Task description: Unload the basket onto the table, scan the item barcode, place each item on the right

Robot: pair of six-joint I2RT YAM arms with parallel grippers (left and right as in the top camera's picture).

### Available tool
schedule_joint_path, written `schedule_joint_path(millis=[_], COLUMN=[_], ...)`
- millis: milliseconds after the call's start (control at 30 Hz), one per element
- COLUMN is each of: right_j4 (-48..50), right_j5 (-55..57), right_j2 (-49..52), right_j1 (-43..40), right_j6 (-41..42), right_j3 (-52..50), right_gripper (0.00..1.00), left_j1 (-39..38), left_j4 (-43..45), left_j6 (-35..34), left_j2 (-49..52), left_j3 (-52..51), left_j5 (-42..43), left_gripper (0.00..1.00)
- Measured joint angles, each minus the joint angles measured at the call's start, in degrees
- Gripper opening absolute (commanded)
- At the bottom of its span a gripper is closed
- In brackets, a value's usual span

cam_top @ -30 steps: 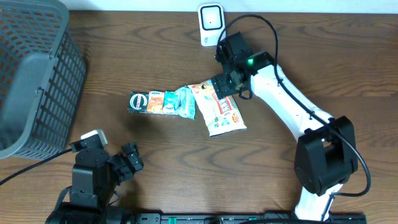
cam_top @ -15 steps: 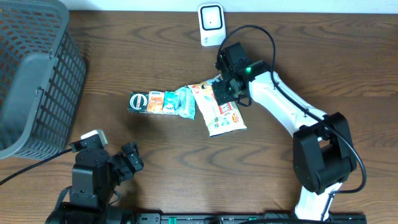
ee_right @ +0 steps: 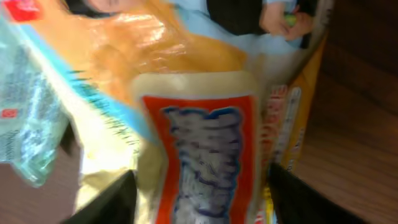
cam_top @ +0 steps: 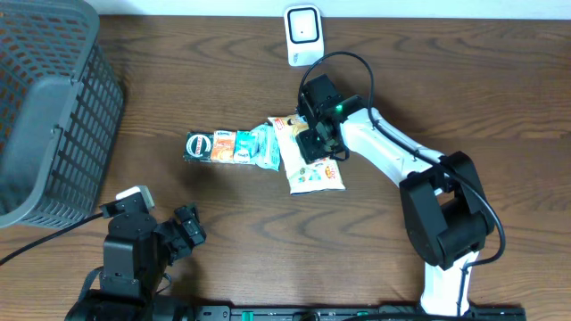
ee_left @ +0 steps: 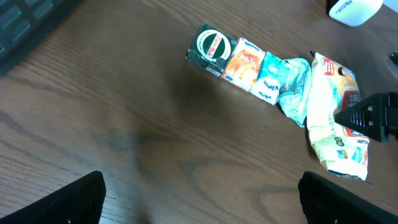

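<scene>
My right arm reaches in from its base at the near right edge of the desk [cam_top: 178,53]. The upper link stands up to a raised elbow, and the white forearm then slants away and to the left across the wood. The wrist is bent downward, so my right gripper [cam_top: 314,143] points at the desk and sits on the upper half of the snack bag [cam_top: 318,176]. In the right wrist view the bag's printed face fills the frame. A dark finger [ee_right: 106,199] shows at the lower left and the other at the lower right, so the jaws straddle the bag. I cannot tell whether they are already pinching it.

The bag lies flat near the middle of the desk. Its far end points toward the white scanner [cam_top: 303,24], which stands well apart at the far edge. Its left edge touches a strip of small packets [cam_top: 232,147] that runs off to the left.

My left arm is folded close to its base at the near left. The left gripper [cam_top: 187,234] is spread wide with nothing between its fingers, aimed across the desk at the packets. A grey basket [cam_top: 53,116] sits at the far left.
</scene>
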Motion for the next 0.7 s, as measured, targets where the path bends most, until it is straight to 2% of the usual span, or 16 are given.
schedule_joint_path(millis=[133, 233, 267, 433, 700], right_j4=[0.0, 0.1, 0.2, -1.3, -9.7], right_j5=[0.6, 0.5, 0.5, 2.5, 14.1], right_j2=[0.4, 0.4, 0.4, 0.4, 0.4], right_j1=[-0.1, -0.1, -0.1, 0.0, -1.4], right_j6=[0.2, -0.1, 0.1, 1.4, 4.2], right_j3=[0.0, 0.0, 0.1, 0.7, 2.6], right_gripper=[0.33, 0.06, 0.02, 0.01, 0.01], left_j1=[0.0, 0.0, 0.0, 0.0, 0.0], left_j4=[0.0, 0.0, 0.0, 0.0, 0.0], left_j6=[0.0, 0.0, 0.0, 0.0, 0.0], left_j2=[0.0, 0.0, 0.0, 0.0, 0.0], left_j3=[0.0, 0.0, 0.0, 0.0, 0.0], left_j5=[0.0, 0.0, 0.0, 0.0, 0.0], left_gripper=[0.98, 0.98, 0.97, 0.97, 0.98])
